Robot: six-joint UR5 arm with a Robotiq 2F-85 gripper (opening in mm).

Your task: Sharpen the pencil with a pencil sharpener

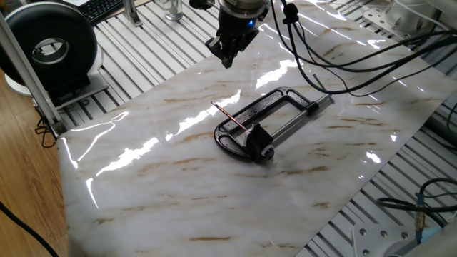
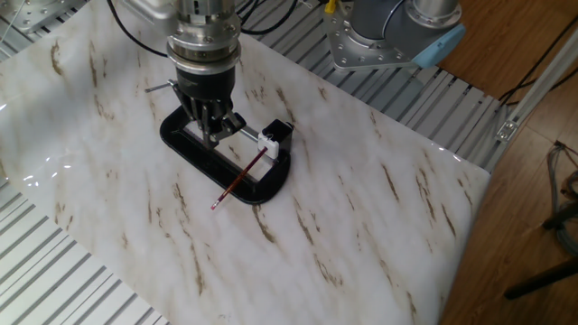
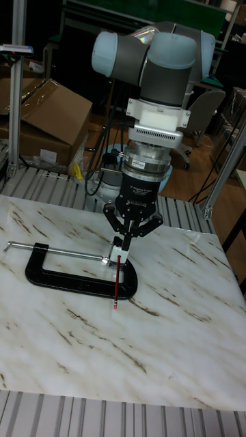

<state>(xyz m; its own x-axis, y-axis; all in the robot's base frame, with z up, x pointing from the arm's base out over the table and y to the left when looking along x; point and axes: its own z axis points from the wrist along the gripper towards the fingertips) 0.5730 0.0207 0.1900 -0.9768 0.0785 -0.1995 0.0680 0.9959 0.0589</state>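
The pencil (image 1: 230,118) (image 2: 239,181) (image 3: 116,283) lies slanted across the frame of the black C-clamp (image 1: 246,112) (image 2: 194,153) (image 3: 61,278) on the marble sheet. One end of it meets the pencil sharpener (image 1: 259,143) (image 2: 275,135), a small white block resting on the clamp. I cannot tell whether the tip is inside. My gripper (image 1: 228,61) (image 2: 213,134) (image 3: 124,246) hangs well above the clamp. Its fingers are drawn together to a point, shut on nothing. In the tall fixed view it hides a small part of the sharpener.
A round black device (image 1: 53,46) stands at the left off the marble sheet. Cables (image 1: 343,50) trail from the arm to the right. The robot base (image 2: 388,32) sits beyond the far edge. A cardboard box (image 3: 41,116) lies behind the table.
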